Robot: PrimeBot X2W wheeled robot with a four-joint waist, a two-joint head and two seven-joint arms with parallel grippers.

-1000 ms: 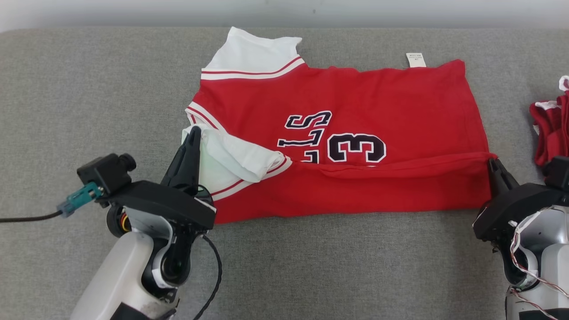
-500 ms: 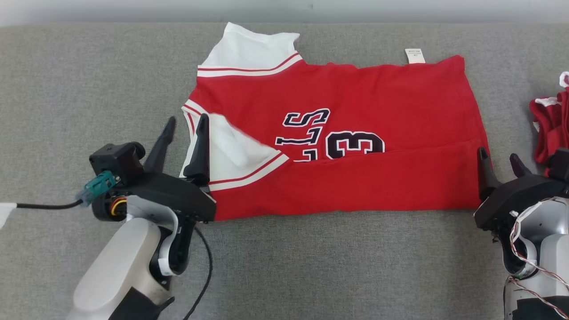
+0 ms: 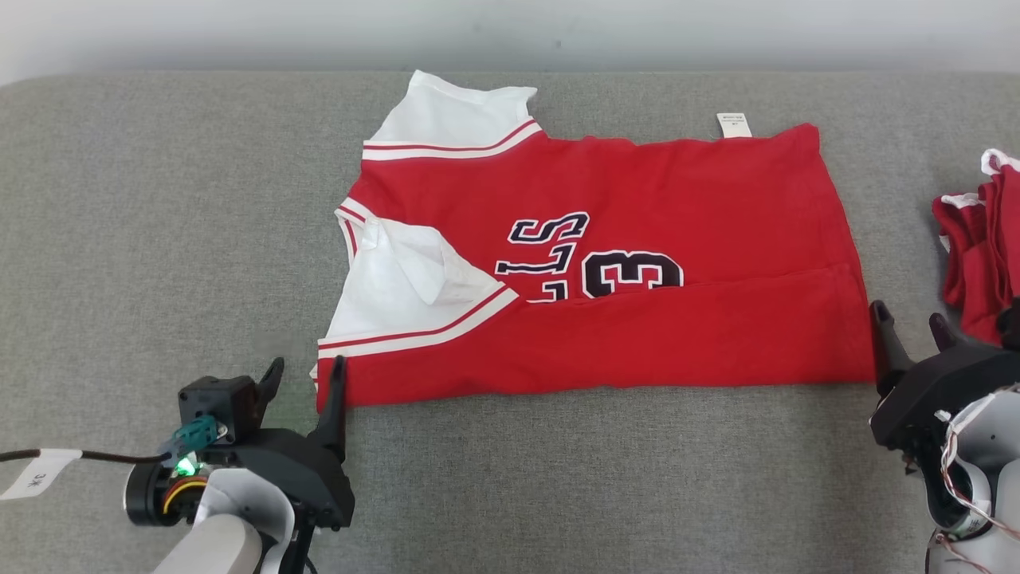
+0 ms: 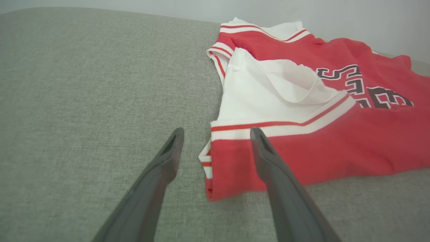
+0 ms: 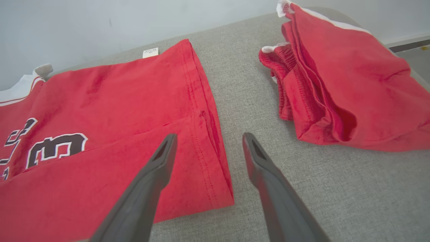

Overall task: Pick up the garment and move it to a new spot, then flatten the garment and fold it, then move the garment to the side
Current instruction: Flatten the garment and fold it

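Note:
The garment is a red jersey with white sleeves and dark numbers, spread on the grey padded surface. Its near long edge is folded up over the body, partly covering the numbers. My left gripper stands open at the jersey's near left corner, one finger over the red cloth and one beside it. In the left wrist view the gripper straddles the striped sleeve band of the jersey. My right gripper is open just off the near right corner. In the right wrist view its fingers flank the jersey's hemmed side edge.
A second red garment pile lies bunched at the right, close to my right gripper, also seen as the pile. A white label sticks out from the jersey's far edge. A tagged cable trails left of my left wrist.
Both grippers went from shut on the lifted near edge to open. The folded flap and sleeve now lie flat, and both arms have drawn back toward me.

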